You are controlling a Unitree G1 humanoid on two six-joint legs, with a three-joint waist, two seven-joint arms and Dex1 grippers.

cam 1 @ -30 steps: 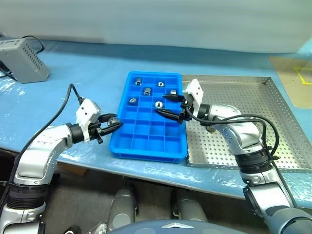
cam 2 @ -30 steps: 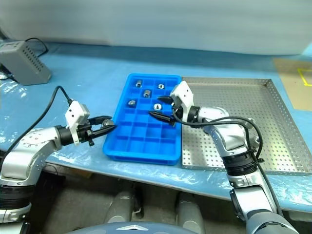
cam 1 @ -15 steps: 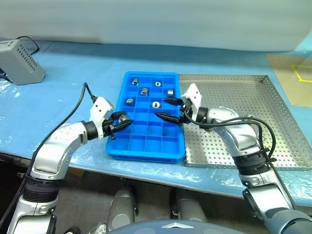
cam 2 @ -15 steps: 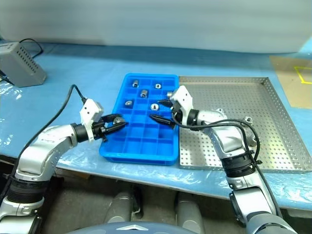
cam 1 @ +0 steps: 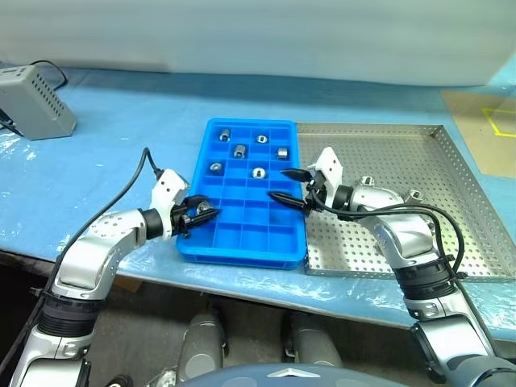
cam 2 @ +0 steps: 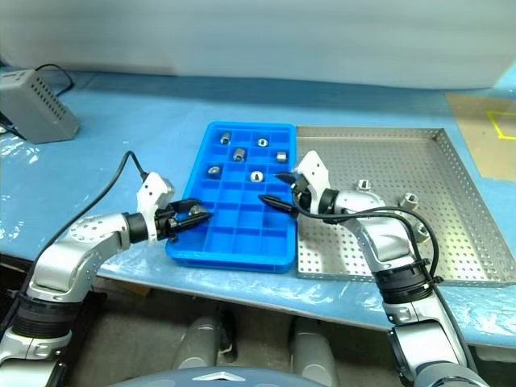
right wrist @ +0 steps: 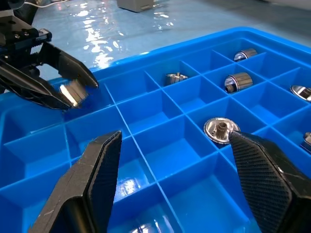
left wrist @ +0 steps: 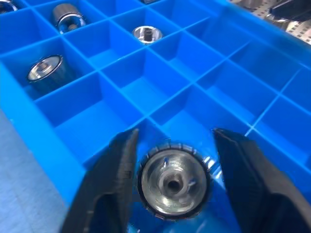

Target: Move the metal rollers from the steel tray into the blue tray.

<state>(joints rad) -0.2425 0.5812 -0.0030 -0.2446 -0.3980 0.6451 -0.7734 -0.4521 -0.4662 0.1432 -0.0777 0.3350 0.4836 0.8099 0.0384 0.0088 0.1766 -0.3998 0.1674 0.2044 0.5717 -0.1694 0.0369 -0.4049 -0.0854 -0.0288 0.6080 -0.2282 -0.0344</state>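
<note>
Your steel tray has a few metal rollers left. Blue tray beside it holds six in its far compartments. Right gripper hangs wide and empty over it. Left gripper has a roller between parted fingers at the near-left compartments.

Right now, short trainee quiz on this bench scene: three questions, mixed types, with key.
1. True or false: the right gripper grips a shiny short metal roller.
2. The metal roller at the left gripper is over: A) the bright blue compartmented plastic tray; B) the perforated steel tray; C) the grey box.
3. Not counting that one, how many rollers lie in the blue tray's compartments?
Key: 1 false, it is open and empty; 2 A; 3 six.
</note>
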